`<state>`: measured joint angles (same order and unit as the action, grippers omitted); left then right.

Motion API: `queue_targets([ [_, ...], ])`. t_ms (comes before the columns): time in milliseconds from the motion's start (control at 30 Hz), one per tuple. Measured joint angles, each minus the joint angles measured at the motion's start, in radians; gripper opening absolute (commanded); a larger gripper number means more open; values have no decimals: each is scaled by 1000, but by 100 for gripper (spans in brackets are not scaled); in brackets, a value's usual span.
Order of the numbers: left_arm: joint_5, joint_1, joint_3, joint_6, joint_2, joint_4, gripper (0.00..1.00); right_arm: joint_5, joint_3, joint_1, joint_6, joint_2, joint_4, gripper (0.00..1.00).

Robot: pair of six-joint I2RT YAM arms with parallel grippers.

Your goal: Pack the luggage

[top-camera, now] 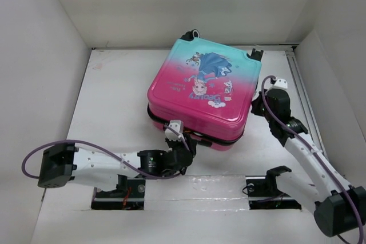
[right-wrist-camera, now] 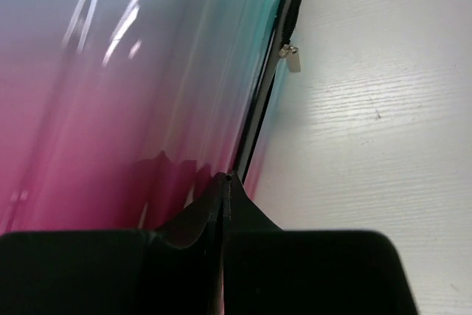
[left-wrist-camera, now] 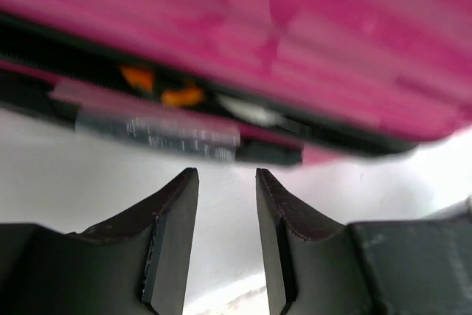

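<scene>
The luggage (top-camera: pixel 200 92) lies flat on the white table (top-camera: pixel 114 107), princess print up, its lid down on the base with a dark seam showing along the near edge. My left gripper (top-camera: pixel 187 141) sits low at that near edge. In the left wrist view it (left-wrist-camera: pixel 227 175) is open with nothing between the fingers, just short of the pink shell (left-wrist-camera: pixel 295 35). Something orange (left-wrist-camera: pixel 158 86) shows in the seam gap. My right gripper (top-camera: pixel 255 107) is at the luggage's right side. Shut and empty, its tips (right-wrist-camera: pixel 227 176) rest against the shell (right-wrist-camera: pixel 133 94) by the zipper line.
White walls enclose the table on the left, back and right. Black wheels (top-camera: pixel 255 54) stick out at the luggage's far edge. A metal zipper pull (right-wrist-camera: pixel 293 58) hangs on the right side seam. The arm bases (top-camera: pixel 120 190) sit at the near edge.
</scene>
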<state>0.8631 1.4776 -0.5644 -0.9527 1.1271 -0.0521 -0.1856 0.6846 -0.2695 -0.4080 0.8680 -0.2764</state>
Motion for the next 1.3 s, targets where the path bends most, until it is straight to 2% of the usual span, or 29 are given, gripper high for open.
queue_targets([
  [133,0,-100,0,23,35,-93,33,56,16,7,27,131,45,0],
  [267,9,-175,-4,85,111,-188,33,127,150,9,73,311,51,0],
  [400,-5,-237,-43,149,144,-207,33,161,260,16,79,441,78,0],
  [467,-13,-255,-45,170,140,-212,35,189,251,6,64,415,99,5],
  [500,-19,-256,-45,175,130,-211,37,203,230,0,52,385,124,13],
  [633,-35,-255,-40,173,47,-201,37,238,30,-33,4,166,222,31],
  [733,-39,-255,-18,150,-37,-185,38,257,-140,-48,-31,-2,232,32],
  [800,-32,-255,-7,122,-79,-154,51,267,-214,-58,-43,-72,228,33],
  [900,33,-254,-2,60,-127,-62,81,282,-286,-80,-56,-175,203,35],
  [1000,108,-282,-5,10,-180,25,88,288,-308,-106,-67,-246,199,40],
  [1133,79,-471,-34,50,-239,-8,97,288,-305,-125,-66,-257,201,48],
  [1167,42,-554,-48,59,-249,-24,100,288,-301,-127,-62,-250,199,50],
  [1300,-155,-902,-56,53,-296,-56,100,287,-277,-132,-40,-224,177,54],
])
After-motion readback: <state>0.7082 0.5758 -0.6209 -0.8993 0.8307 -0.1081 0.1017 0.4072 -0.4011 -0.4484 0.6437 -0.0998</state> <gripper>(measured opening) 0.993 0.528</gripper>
